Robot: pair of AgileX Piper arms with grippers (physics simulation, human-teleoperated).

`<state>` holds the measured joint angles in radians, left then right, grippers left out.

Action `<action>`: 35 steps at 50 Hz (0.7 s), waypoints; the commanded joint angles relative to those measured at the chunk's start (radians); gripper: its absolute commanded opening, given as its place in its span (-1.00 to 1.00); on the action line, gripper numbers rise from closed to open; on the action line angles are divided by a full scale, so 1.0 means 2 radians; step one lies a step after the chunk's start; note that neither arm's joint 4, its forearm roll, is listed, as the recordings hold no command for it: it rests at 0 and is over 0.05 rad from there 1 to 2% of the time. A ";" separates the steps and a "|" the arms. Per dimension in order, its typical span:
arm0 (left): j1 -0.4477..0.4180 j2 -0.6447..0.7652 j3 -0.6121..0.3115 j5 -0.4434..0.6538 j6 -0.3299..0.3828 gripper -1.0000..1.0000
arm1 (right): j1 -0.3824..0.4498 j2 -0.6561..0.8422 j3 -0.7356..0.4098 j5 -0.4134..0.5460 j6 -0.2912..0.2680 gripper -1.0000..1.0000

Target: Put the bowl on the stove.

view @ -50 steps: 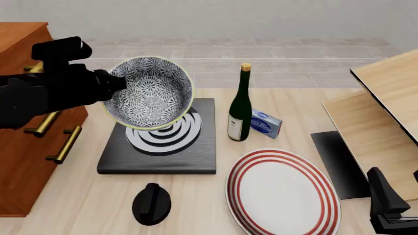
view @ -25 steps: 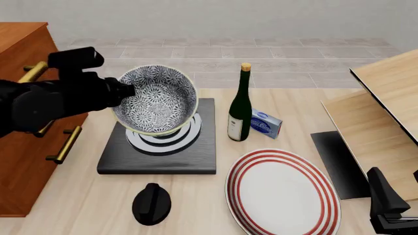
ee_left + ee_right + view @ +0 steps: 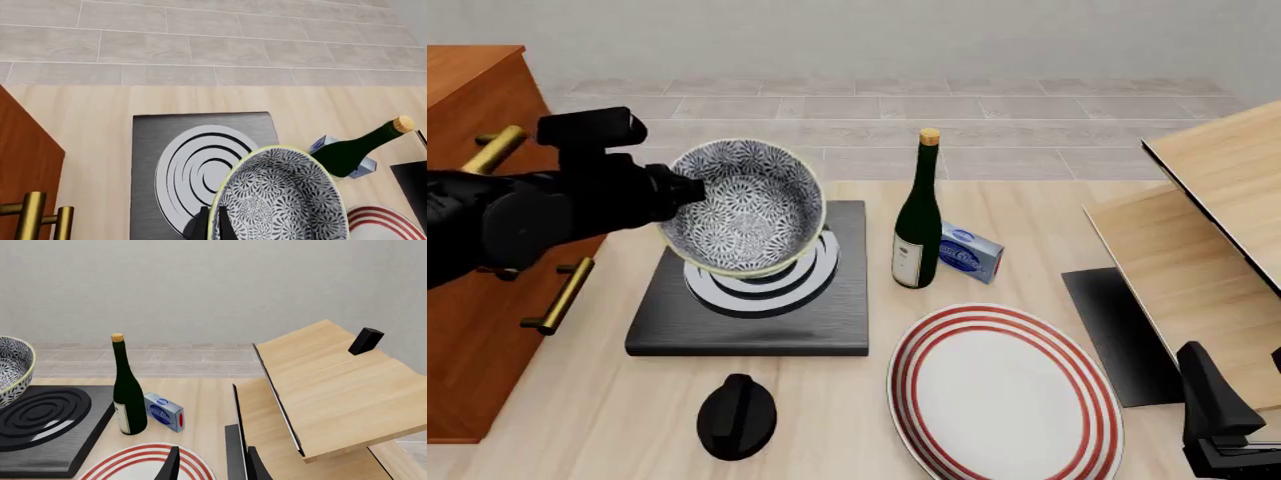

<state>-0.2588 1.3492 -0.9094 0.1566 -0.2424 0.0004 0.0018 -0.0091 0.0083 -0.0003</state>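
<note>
Hovering over the stove [image 3: 751, 285], the bowl [image 3: 747, 205] is held by the left gripper [image 3: 681, 190], whose fingers are closed on the bowl's rim on the side nearest the table's left edge; in the left wrist view the two dark fingertips [image 3: 221, 226] are seen pinching the pale rim between them. The bowl is tilted, its opening turned toward the near edge of the table, and its lowest part lies over the silver-white burner rings. From the right wrist view it appears to be clear of the slab, with a gap below it, though contact at the hidden underside cannot be ruled out. The stove itself sits on the left half of the tabletop, toward the far edge, beside the wooden cabinet [image 3: 481, 290].

The step in hand is judged to be the final lowering. The carry looks complete, since the bowl is already above the burner. What is called for next is that the bowl be levelled, brought straight down until its base rests on the rings, and only then released. Because the bowl is tipped, an early release could let it rock or roll off.

The wine bottle [image 3: 917, 215] stands just beside the stove's right side and should be kept clear of. The right gripper [image 3: 210, 465] is parked near the table's near right corner, fingers apart, holding nothing.
</note>
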 commanded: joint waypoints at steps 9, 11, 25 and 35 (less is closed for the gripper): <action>-0.002 0.011 0.004 -0.021 0.006 -1.00 | 0.000 0.000 0.000 0.000 0.000 1.00; -0.001 0.016 0.003 -0.028 0.008 -1.00 | 0.000 0.000 0.000 0.000 0.000 1.00; -0.002 0.023 0.007 -0.041 0.010 -1.00 | 0.000 0.000 0.000 0.000 0.000 1.00; -0.002 0.030 0.011 -0.050 0.013 -1.00 | 0.000 0.000 0.000 0.000 0.000 1.00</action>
<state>-0.2627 1.3998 -0.8880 0.0769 -0.2265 0.0004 0.0018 -0.0091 0.0083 -0.0003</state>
